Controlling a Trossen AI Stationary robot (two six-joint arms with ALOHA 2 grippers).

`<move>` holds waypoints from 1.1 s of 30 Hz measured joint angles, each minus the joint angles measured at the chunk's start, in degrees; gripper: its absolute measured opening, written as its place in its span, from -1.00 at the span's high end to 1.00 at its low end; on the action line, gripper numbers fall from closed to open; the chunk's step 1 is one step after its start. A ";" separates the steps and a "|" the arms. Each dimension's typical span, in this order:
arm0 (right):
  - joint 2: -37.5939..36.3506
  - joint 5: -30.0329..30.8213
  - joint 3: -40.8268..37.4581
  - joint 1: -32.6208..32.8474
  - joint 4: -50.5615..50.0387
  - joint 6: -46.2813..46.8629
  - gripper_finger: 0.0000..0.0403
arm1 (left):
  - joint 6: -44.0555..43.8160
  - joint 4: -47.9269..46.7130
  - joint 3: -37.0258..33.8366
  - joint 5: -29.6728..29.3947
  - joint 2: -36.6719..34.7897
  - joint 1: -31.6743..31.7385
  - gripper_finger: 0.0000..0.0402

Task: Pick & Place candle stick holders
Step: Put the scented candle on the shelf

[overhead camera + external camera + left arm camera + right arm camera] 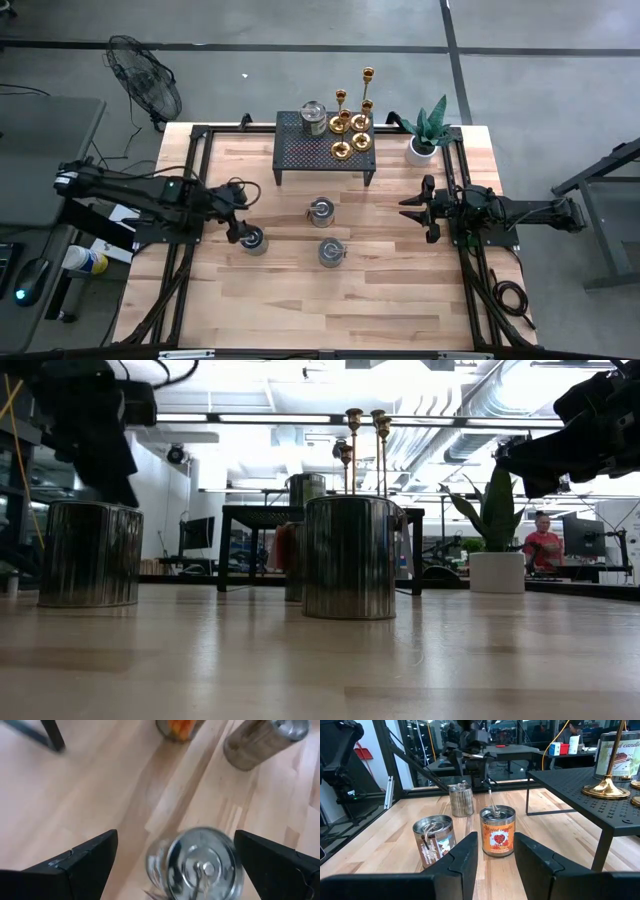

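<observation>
**Status: Candlesticks on Rack, No Holder in Hand**

My left gripper [240, 232] hung over the left part of the pale wooden table [300, 300], directly above a shiny silver candle tin [254, 240]. Its fingers [80, 862] stood wide apart, one on each side of the tin's lid, and I could not confirm any contact with it. That hand was released and carried nothing.

My right gripper [408, 207] waited at the right side of the table, raised above the surface and pointed toward the middle. Its jaws stood partly apart with nothing between them. I judged that hand empty as well.

The slender gold candle stick holders [352, 120] all stood upright on the right half of the black perforated metal rack [300, 152] at the far side of the table. A silver tin with a printed label [314, 117] stood on the same rack, to their left. A green plant in a white pot [424, 140] stood just right of the rack.

Two more silver candle tins [325, 232] sat on the table in the middle, one farther and one nearer.

I judged that neither hand was engaged with a holder. Whether the rack was their start point or their destination could not be determined from this position.
</observation>
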 joint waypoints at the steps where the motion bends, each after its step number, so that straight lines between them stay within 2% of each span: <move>1: 0.02 0.00 0.01 -0.01 0.00 0.00 0.42 | 1.00 0.05 0.28 -1.60 -0.36 -0.83 -0.94; 6: 0.00 0.00 0.00 -0.02 0.00 -0.01 0.42 | 8.05 -0.08 0.42 -7.99 -2.45 -5.51 -0.94; 9: 0.00 0.00 0.02 -0.01 0.00 -0.02 0.42 | 9.32 0.22 0.42 -11.66 -3.08 -8.85 -0.94; 11: 0.02 0.00 0.01 -0.02 0.00 -0.01 0.42 | 8.75 -0.43 0.42 -14.27 -3.29 -11.14 -0.94; 15: 0.02 0.00 0.00 0.00 0.00 -0.01 0.42 | 1.21 -5.40 0.39 -21.23 -4.38 -15.71 -0.94; 19: 0.02 -0.02 0.00 -0.02 0.00 0.00 0.42 | 0.80 -5.62 0.09 -21.28 -6.16 -19.89 -0.94; 25: 0.02 -0.02 0.02 0.00 0.00 -0.02 0.42 | -1.67 -5.30 -1.84 -24.41 -11.19 -26.33 -0.94; 33: 0.02 0.00 0.02 -0.02 0.00 0.00 0.42 | -1.45 -3.70 -8.47 -25.15 -16.75 -35.34 -0.94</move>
